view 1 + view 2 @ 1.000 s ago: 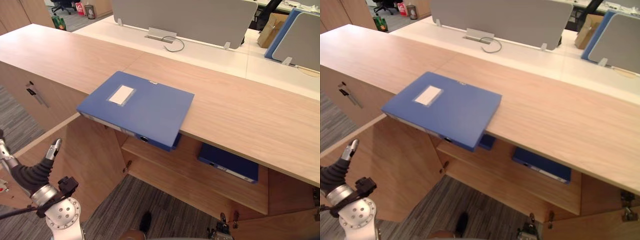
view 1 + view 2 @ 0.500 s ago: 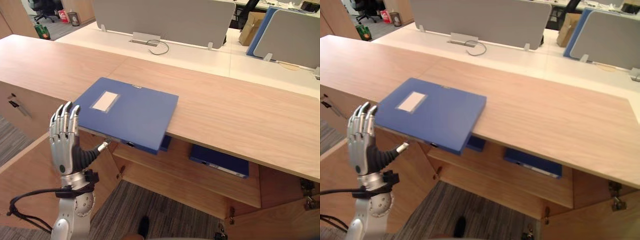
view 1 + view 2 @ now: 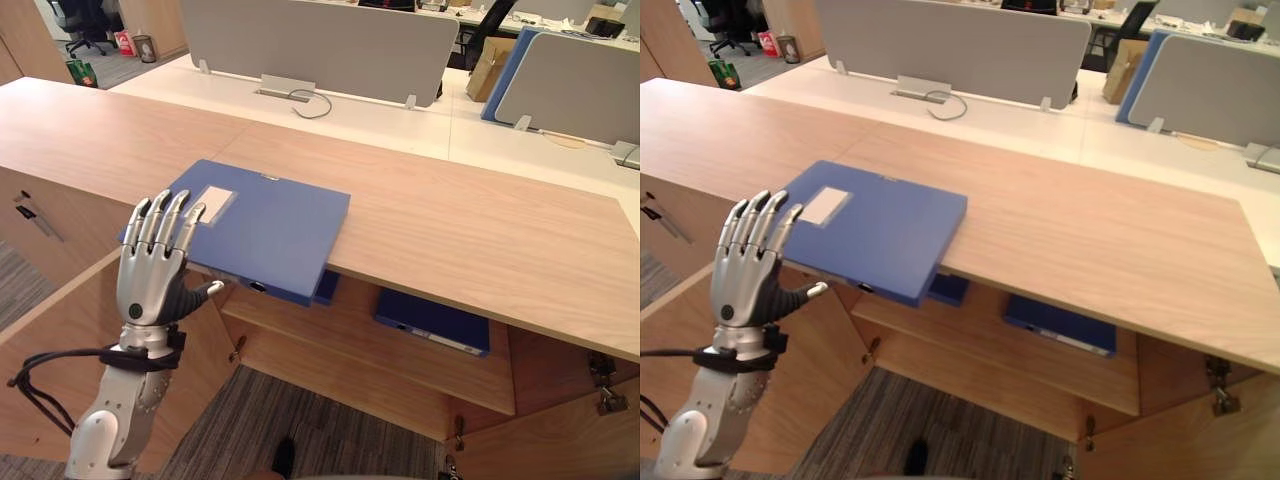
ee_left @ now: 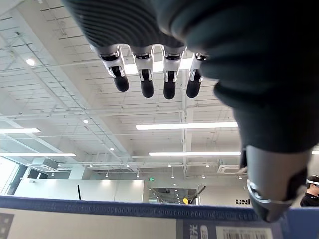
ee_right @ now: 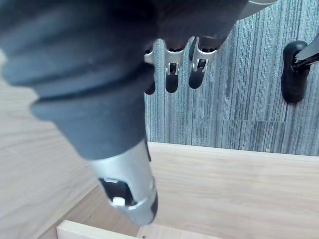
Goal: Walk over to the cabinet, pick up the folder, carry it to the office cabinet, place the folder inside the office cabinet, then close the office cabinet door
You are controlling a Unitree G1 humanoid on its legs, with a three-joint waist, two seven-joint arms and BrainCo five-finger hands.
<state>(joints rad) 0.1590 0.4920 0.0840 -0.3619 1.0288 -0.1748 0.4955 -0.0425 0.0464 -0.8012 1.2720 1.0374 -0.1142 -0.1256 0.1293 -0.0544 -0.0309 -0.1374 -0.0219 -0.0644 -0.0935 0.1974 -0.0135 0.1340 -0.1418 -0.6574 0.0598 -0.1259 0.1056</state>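
The flat blue folder (image 3: 265, 225) is laid on the long wooden counter (image 3: 480, 230), sticking out over its front edge. The left hand (image 3: 152, 280) is held up just before the folder's near corner, fingers straight, nothing held. The right hand (image 5: 171, 69) is seen loose and empty.

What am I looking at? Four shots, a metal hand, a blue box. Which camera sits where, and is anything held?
It is a humanoid robot with two arms ending in silver hands. The two wide pictures come from a stereo camera on its head, looking down; the two close ones come from cameras on each wrist. A blue folder lies flat on the wooden cabinet top, its near edge jutting over the front. Below, the cabinet is open, and another blue folder lies on a shelf. The left hand is raised in front of the top folder's near corner, fingers straight, holding nothing. The right hand hangs over the carpet, also empty.
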